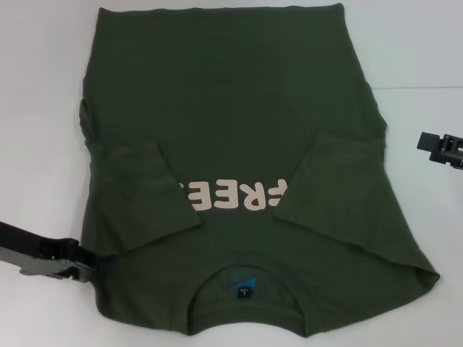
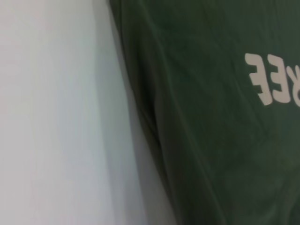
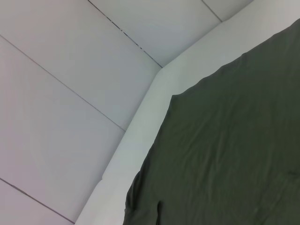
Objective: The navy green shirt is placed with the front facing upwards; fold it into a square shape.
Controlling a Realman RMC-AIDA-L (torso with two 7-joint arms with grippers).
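left gripper (image 1: 85,264) at near-left shoulder edge of navy green shirt (image 1: 239,130), finger state can't tell | right gripper (image 1: 443,148) off shirt's right side, can't tell | shirt face-up, sleeves folded in, on white table (image 1: 43,87) | tiled floor (image 3: 61,108) beyond table edge

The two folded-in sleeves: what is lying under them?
Each sleeve lies on the navy green shirt front and covers one end of the pink lettering. Only "FREE" shows; any covered characters cannot be seen.
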